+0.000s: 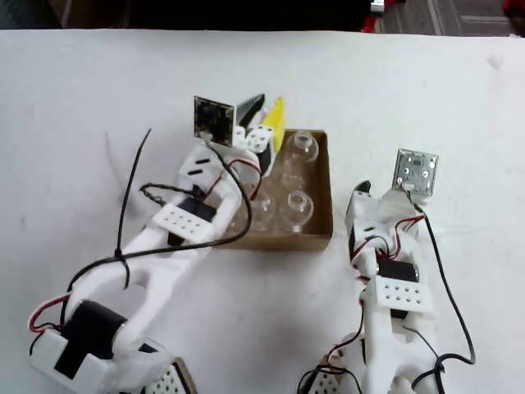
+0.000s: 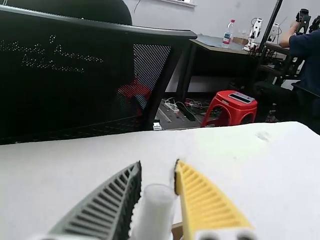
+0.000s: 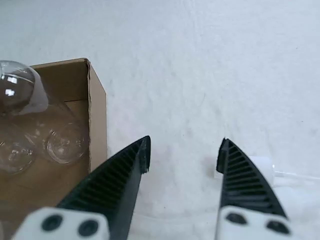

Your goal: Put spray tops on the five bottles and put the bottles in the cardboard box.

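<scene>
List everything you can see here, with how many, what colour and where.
cardboard box: one, brown, middle of the table
bottles: at least three, clear, inside the box
white cylinder: one, white, between the left gripper's fingers; possibly a spray top
white piece: one, white, on the table, partly hidden behind a finger of the right gripper
table: one, white, under everything
chair: one, black, beyond the table's far edge
stool: one, red, on the floor behind
left gripper: one, black and yellow fingers, over the box's far end, closed on the cylinder
right gripper: one, black fingers, open, above the table beside the box
</scene>
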You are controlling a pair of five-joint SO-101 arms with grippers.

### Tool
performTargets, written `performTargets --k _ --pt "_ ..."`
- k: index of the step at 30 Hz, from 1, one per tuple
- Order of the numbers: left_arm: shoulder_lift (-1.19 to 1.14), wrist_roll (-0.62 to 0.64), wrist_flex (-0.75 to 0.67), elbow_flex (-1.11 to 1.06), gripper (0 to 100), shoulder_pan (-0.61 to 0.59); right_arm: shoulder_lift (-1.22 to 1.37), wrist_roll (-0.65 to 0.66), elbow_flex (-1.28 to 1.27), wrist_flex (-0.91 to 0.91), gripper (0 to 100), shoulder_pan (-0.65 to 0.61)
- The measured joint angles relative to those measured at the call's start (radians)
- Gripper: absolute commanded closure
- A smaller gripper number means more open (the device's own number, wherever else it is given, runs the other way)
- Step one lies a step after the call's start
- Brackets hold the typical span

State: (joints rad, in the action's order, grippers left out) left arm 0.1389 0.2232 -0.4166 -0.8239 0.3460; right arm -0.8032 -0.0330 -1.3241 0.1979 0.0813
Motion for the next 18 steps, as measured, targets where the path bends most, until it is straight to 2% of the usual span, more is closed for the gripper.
performTargets --k 4,7,11,16,18 --pt "0.0 0.0 0.002 -0.002 74 0.0 0.0 0.0 0.0 0.0 80.0 0.0" --pt "0.0 0.0 0.041 -0.002 75 0.0 0.0 0.0 0.0 0.0 80.0 0.0" --pt "0.0 0.0 0.083 -0.002 81 0.0 0.0 0.0 0.0 0.0 80.0 0.0" --pt "0.0 -0.002 0.086 -0.002 97 0.0 0.0 0.0 0.0 0.0 80.0 0.0" --pt "0.0 -0.002 0.086 -0.002 97 0.0 0.0 0.0 0.0 0.0 80.0 0.0"
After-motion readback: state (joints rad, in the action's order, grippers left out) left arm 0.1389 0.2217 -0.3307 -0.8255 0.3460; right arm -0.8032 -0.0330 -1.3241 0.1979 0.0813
